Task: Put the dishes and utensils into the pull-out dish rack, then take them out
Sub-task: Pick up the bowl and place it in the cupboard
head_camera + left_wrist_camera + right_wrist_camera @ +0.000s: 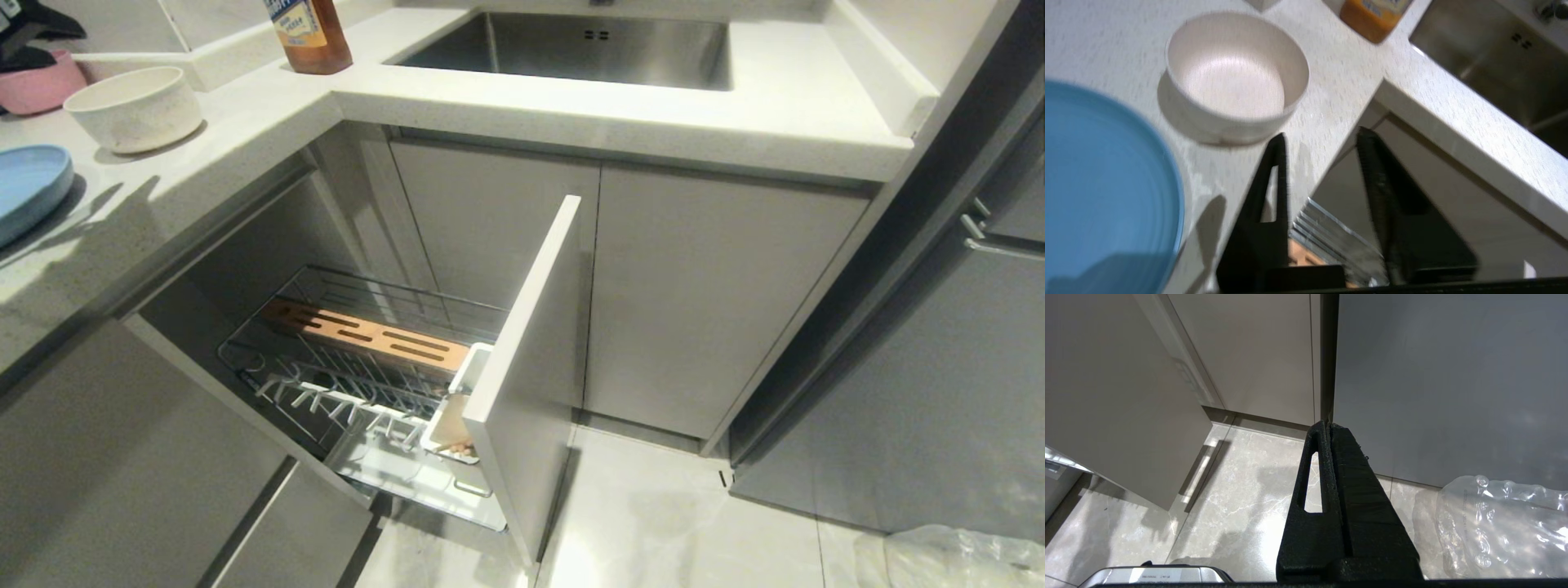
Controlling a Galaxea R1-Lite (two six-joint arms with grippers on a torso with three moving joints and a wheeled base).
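Note:
The cream speckled bowl and the light-blue plate stand on the white counter at the left. Below them the pull-out dish rack is drawn out, with its orange-brown wooden strip, white utensil cup and pale drawer front. Light-wood ends show in the cup; I see no spoon. My left gripper hangs open and empty over the counter's edge, just short of the bowl, with the plate beside it and rack wires below. My right gripper is shut, parked low over the floor.
An orange bottle stands at the counter's back, beside the steel sink. A pink bowl sits at the far left. A clear plastic bag lies on the floor by the grey cabinet at the right.

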